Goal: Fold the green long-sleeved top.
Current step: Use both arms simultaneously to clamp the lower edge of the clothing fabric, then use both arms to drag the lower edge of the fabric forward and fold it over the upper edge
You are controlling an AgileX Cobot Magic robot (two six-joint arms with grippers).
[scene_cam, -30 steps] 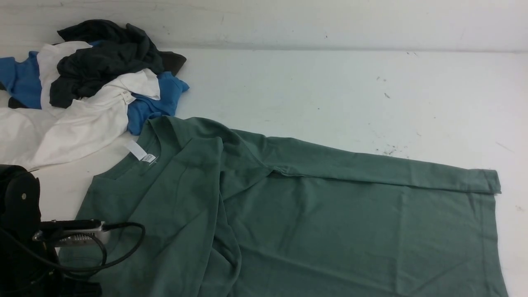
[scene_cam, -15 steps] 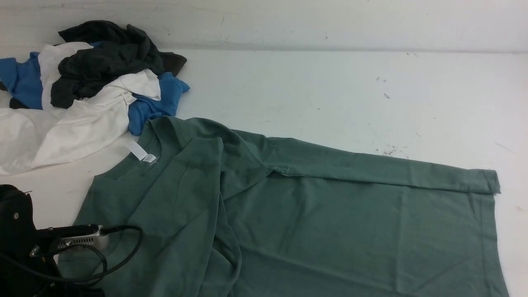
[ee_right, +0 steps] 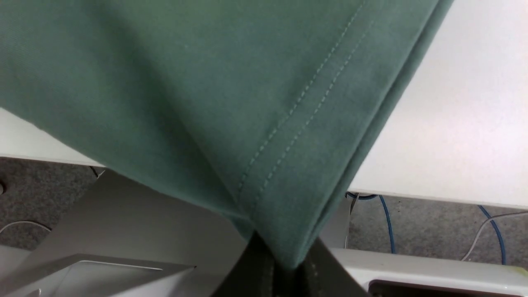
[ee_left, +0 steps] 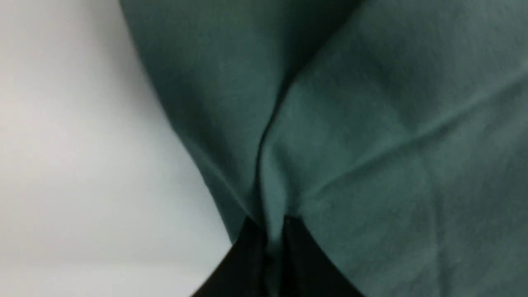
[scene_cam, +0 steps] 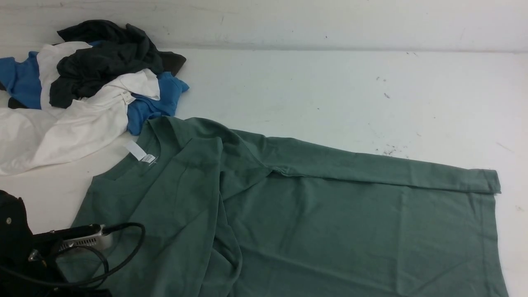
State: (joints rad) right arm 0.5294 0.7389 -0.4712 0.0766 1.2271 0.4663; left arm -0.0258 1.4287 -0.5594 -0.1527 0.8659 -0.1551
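I'm looking at a white table [scene_cam: 330,90], scuffed with a few dark specks toward the far right. The green top [scene_cam: 330,222] lies spread on it, running from beside my left gripper [ee_left: 272,243] across to the right, neck tag [scene_cam: 140,152] at the end nearest that gripper, one sleeve [scene_cam: 371,169] laid along its far edge. Beyond the left gripper, farther back on the table, sits a heap of clothes [scene_cam: 82,86]: blue, white and black, its near blue edge touching the top's collar. In the right wrist view the top's hem hangs past the table edge [ee_right: 433,194].
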